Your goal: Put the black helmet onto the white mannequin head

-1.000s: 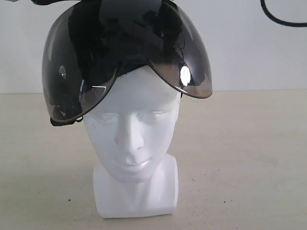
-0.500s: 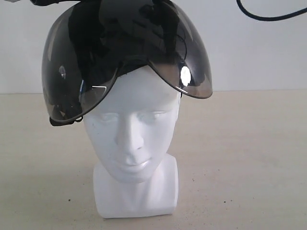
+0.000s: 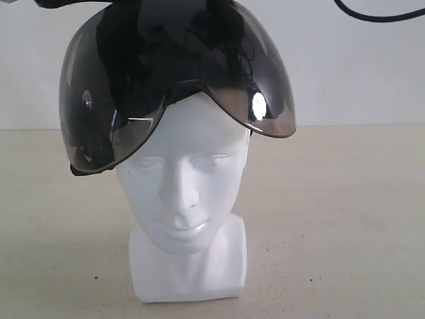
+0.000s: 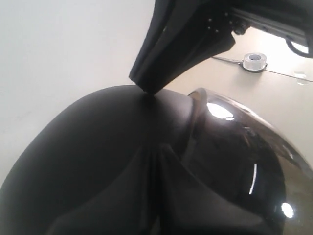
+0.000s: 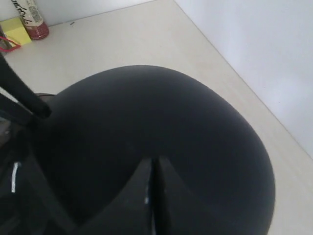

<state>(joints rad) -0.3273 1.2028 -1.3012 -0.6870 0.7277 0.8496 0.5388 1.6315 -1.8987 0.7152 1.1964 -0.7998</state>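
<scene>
In the exterior view, the helmet (image 3: pixel 166 53) sits on top of the mannequin head (image 3: pixel 186 179), tilted so that its side on the left of the view hangs lower. The smoky visor (image 3: pixel 265 100) covers only the top and sides of the forehead; the eyes, nose and mouth stay free below it. The head stands upright on the table (image 3: pixel 345 219). Compared with half a second ago, the helmet has turned only a very little: the low edge of the visor on the left is slightly lower, and the small loop that showed under this edge is now hidden. The head has not moved. The black cable (image 3: pixel 382 16) at the top right has shifted a little. The fingers are not clearly seen here.

In the left wrist view, the left fingers (image 4: pixel 142 186) are pressed together with only a thin line between them. They hold nothing, and their tips lie against the black shell of the helmet (image 4: pixel 73 161). The right fingers (image 4: pixel 161 63) come down as one closed point and touch the top of the shell. Beyond the visor (image 4: pixel 234 161), a roll of tape (image 4: pixel 254 61) lies on the table (image 4: pixel 274 98).

In the right wrist view, the right fingers (image 5: pixel 142 191) are also together, empty, with their tips on the round shell (image 5: pixel 161 117). Far behind, a yellow block (image 5: pixel 13 33) and a bottle (image 5: pixel 33 19) stand on the table (image 5: pixel 122 39).
</scene>
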